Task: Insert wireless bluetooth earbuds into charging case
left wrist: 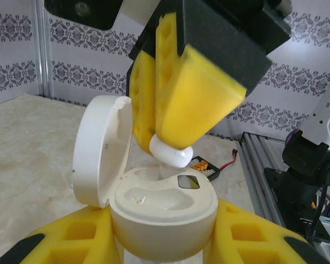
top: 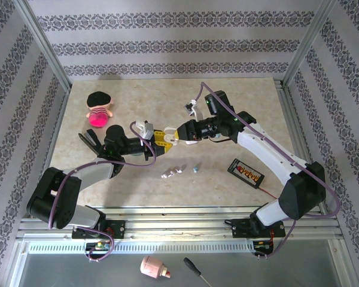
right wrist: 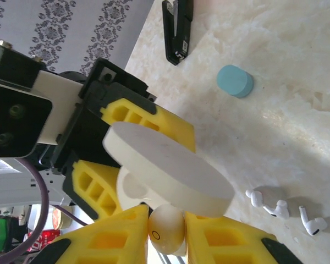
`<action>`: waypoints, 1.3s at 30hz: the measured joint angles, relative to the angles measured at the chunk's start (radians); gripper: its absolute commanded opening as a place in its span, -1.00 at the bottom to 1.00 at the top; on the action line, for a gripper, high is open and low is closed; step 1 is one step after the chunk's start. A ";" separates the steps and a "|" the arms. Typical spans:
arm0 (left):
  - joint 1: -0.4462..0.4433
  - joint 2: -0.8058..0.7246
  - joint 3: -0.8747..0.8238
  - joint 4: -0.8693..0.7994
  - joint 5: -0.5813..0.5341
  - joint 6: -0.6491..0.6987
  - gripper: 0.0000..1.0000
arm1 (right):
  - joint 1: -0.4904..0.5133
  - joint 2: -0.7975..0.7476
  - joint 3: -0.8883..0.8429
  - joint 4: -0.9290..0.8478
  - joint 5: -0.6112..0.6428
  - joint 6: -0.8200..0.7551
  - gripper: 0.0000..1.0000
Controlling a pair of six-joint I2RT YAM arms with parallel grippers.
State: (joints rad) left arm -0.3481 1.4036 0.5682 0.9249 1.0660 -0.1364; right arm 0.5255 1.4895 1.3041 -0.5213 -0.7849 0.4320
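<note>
My left gripper (left wrist: 164,245) is shut on the white charging case (left wrist: 164,212). Its lid (left wrist: 102,151) stands open to the left. My right gripper (right wrist: 166,237) is shut on a white earbud (right wrist: 166,228) and holds it from above. The earbud (left wrist: 173,154) has its stem down in the case's far recess. The near recess holds nothing. In the top view both grippers, left (top: 152,139) and right (top: 175,134), meet above the middle of the table. Three more white earbuds (right wrist: 269,202) (right wrist: 313,223) lie on the table beside a small teal piece (right wrist: 235,81).
A black charger board with orange plugs (top: 246,171) lies at the right near my right arm. A pink toy with a black hat (top: 99,110) sits at the back left. A black clip-like tool (right wrist: 176,27) lies by my left arm. Metal rails border the table.
</note>
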 measured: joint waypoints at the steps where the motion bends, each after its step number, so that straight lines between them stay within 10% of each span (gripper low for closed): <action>1: 0.000 0.000 0.001 0.000 0.000 0.000 -0.57 | 0.000 0.000 -0.002 0.000 0.002 -0.002 -0.57; 9: -0.004 0.004 0.002 0.004 0.003 -0.004 -0.56 | 0.000 -0.002 -0.003 -0.003 0.010 -0.012 -0.55; 24: -0.005 0.011 0.006 0.011 0.002 -0.003 -0.57 | -0.015 -0.023 -0.005 -0.009 0.045 -0.011 0.11; 39: 0.003 0.027 0.000 0.104 -0.097 0.034 -0.56 | -0.059 -0.337 -0.208 0.052 0.113 -0.080 0.30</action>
State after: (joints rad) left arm -0.3447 1.4311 0.5686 1.0290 0.9695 -0.1028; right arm 0.4664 1.1526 1.0958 -0.4694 -0.6720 0.3519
